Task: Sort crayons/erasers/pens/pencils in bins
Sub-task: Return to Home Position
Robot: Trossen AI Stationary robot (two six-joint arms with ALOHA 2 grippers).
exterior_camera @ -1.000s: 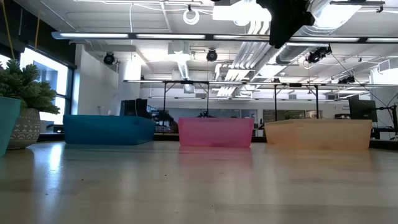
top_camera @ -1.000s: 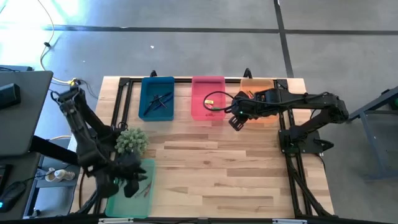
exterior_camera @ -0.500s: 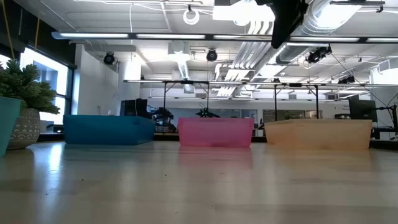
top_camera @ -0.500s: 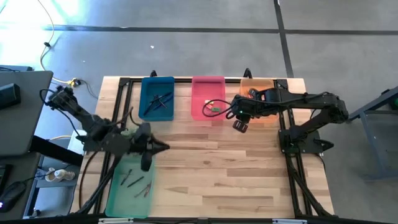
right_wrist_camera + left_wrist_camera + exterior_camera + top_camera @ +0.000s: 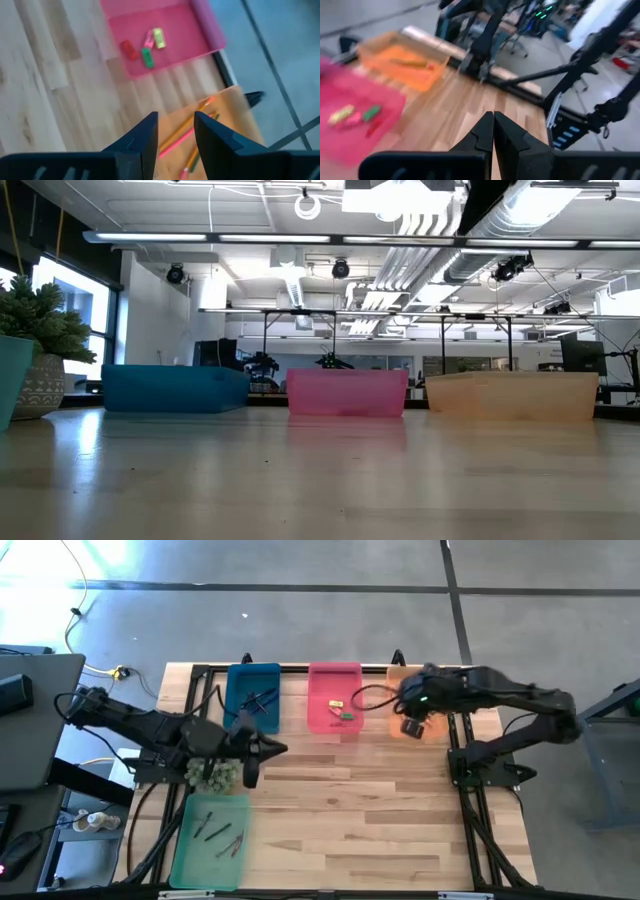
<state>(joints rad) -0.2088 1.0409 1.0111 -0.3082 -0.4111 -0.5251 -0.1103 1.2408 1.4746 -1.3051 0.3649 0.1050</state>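
High view, and I see no loose stick or block on the bare wood of the table point(image 5: 350, 810). The sorting looks finished to me. Along the far edge, the blue bin point(image 5: 268, 675) on the left holds the dark pens point(image 5: 255, 700). The pink bin point(image 5: 325, 680) in the middle holds the erasers point(image 5: 147, 47), a small cluster of red, pink, green and yellow blocks. The orange bin point(image 5: 510, 395) on the right holds the pencils point(image 5: 206, 104). At the near left corner, the green bin point(image 5: 195, 865) has the crayons point(image 5: 222, 837) lying in it.

Both arms are empty. The left gripper point(image 5: 272, 748) hangs over the left part of the table, between the blue bin and the green one and just right of a small potted plant point(image 5: 215, 775); its wrist view shows the two fingers point(image 5: 485, 131) pressed together on nothing. The right gripper point(image 5: 412, 727) is above the near edge of the orange bin, and its wrist view shows the fingers point(image 5: 145, 135) spread with only bin and table between them.

As I judge it, all that is left is for both arms to fold back to their rest poses.
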